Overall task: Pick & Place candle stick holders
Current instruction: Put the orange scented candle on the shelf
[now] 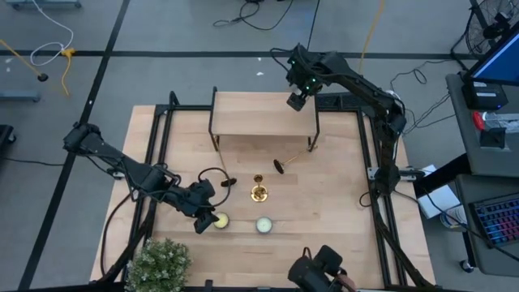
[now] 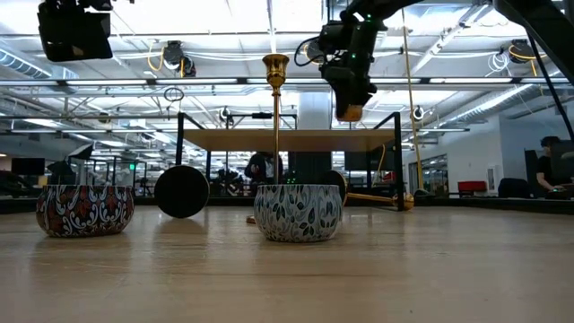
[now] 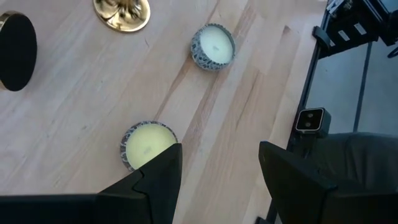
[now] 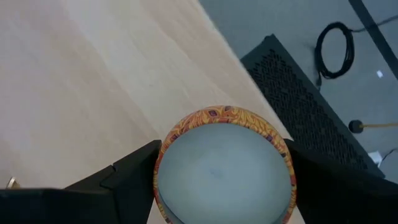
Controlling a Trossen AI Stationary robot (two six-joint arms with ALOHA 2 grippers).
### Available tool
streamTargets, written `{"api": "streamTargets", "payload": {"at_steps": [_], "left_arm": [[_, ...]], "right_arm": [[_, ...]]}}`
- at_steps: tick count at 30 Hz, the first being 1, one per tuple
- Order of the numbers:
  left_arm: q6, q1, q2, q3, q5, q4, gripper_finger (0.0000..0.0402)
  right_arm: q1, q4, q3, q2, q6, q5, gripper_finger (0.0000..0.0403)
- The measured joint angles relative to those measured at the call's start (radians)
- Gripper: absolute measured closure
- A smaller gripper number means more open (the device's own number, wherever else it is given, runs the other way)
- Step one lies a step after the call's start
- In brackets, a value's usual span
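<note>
One gold candle stick (image 1: 259, 191) stands up on the desk (image 1: 340, 211), near the middle. A second candle stick (image 1: 297, 155) lies on its side by the little wooden shelf (image 1: 261, 113), its dark round foot toward the middle of the desk. A third candle stick (image 1: 213, 178) lies near the left tool (image 1: 201, 217), so they still need picking up and placing, I think.

The left tool hangs well above the desk, near the yellow candle (image 3: 148, 144). Its fingers are apart and hold nothing. A white candle (image 1: 263, 225) sits just beside the yellow one.

The right tool (image 1: 296, 100) is up high over the back edge of the shelf. It is closed on an orange candle (image 4: 224, 167), maybe to move it out of the way.

The low view shows how tall the standing stick is, with its cup on top. The high view shows its cup and round foot, and it shows the two sticks lying down. Only the right wrist view shows the orange candle's top between the fingers
</note>
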Motion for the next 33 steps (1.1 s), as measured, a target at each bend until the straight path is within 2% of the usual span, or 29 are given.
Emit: {"api": "streamTargets", "payload": {"at_steps": [12,19,33], "left_arm": [[-0.007,0.002,0.0,0.0,0.0,0.0,0.0183],[-0.007,0.015,0.0,0.0,0.0,0.0,0.0183],[-0.034,0.014,0.0,0.0,-0.001,0.001,0.0183]], "right_arm": [[-0.021,0.031,-0.001,0.01,0.074,-0.003,0.0103],[-0.021,-0.025,-0.002,0.058,0.098,-0.002,0.0103],[-0.034,0.014,-0.002,0.069,0.053,0.001,0.0103]]}}
